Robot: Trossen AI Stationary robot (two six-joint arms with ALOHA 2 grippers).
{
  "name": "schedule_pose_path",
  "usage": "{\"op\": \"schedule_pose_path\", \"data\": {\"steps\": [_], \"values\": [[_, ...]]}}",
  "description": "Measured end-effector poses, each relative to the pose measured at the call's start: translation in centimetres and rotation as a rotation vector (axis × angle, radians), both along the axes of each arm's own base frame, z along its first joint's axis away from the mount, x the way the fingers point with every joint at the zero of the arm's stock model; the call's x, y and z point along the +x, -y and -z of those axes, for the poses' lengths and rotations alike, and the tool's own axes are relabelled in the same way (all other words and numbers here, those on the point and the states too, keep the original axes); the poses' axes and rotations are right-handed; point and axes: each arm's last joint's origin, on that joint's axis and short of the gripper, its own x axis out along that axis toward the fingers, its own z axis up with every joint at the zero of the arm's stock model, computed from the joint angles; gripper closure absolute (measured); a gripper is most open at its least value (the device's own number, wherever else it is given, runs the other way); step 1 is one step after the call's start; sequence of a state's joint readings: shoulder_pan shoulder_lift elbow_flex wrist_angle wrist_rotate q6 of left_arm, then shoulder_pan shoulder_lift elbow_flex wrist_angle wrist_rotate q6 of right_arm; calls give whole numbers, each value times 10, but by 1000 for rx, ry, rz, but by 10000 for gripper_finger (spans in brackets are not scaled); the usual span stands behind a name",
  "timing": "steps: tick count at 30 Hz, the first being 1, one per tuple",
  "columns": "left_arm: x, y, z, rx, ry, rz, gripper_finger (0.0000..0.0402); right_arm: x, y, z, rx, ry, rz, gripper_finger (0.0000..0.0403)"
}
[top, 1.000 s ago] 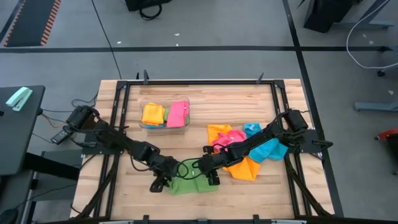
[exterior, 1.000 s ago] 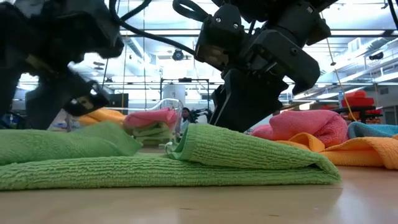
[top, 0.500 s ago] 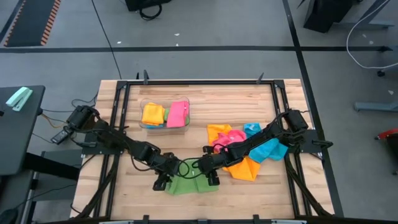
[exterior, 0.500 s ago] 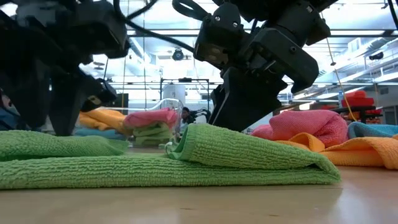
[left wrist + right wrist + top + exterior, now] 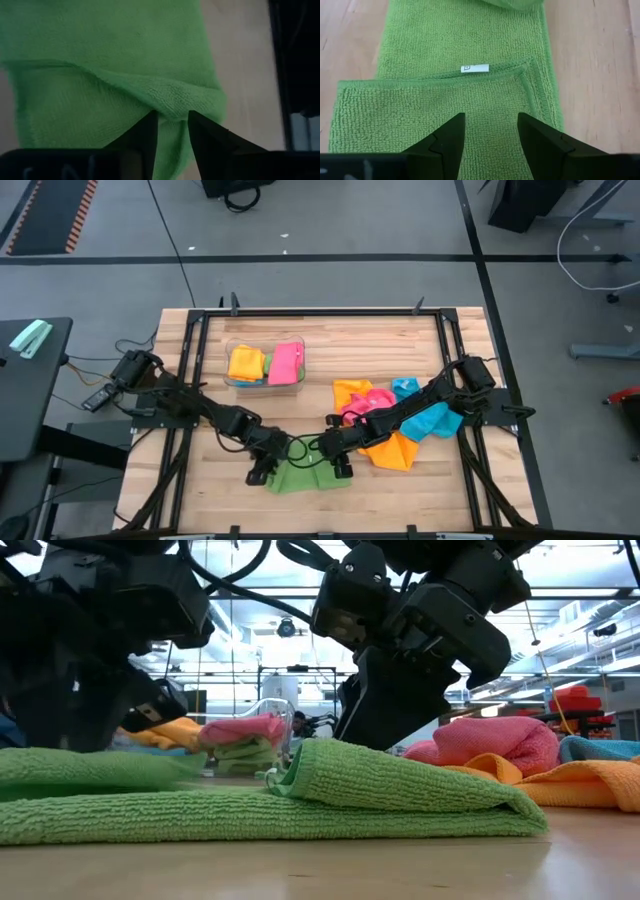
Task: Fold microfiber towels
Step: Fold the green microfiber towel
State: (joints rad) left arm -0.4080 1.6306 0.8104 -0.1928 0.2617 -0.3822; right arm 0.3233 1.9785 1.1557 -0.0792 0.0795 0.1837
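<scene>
Green microfiber towel (image 5: pixel 308 475) is lying at about 6 o'clock on the wooden table (image 5: pixel 330 350), near the front edge, partly folded with one layer lapped over the other; both arms are down on it; the left gripper (image 5: pixel 172 131) is at the towel's 9 o'clock end and its fingers (image 5: pixel 145 135) are closing at a raised ridge of the green cloth but still apart, so it's not grasping the towel yet, though from overhead I honestly can't make out the gap itself; the right gripper (image 5: pixel 490 132) sits at the towel's 3 o'clock end with its fingers (image 5: pixel 447 137) spread apart over the folded flap, nothing between them, just beside a little white tag (image 5: pixel 474 68) on the hem; a loose pile of towels (image 5: pixel 400 425) in orange, pink and blue lies at roughly 3 o'clock on the table, under the right arm; the clear plastic bin (image 5: pixel 265 366) at about 11 o'clock has folded yellow and pink ones in it; in the low view the green towel's folded edge humps up in the middle.
</scene>
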Motion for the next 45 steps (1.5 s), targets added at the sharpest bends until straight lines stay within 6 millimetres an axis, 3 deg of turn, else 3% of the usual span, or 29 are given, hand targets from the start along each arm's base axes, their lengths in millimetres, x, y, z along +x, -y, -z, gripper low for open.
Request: {"op": "schedule_pose_path", "data": {"steps": [13,26,30,39,45], "values": [[1,10,-1,-37,43,29,299,0,0,0,-1,-1,1,213],[0,20,2,20,105,85,392,0,0,0,-1,-1,2,213],[1,20,2,6,89,56,392,0,0,0,1,-1,4,213],[16,28,-28,-79,-8,-118,390,0,0,0,3,-2,6,213],[13,40,-38,-127,-117,-228,380,0,0,0,2,-2,7,213]]}}
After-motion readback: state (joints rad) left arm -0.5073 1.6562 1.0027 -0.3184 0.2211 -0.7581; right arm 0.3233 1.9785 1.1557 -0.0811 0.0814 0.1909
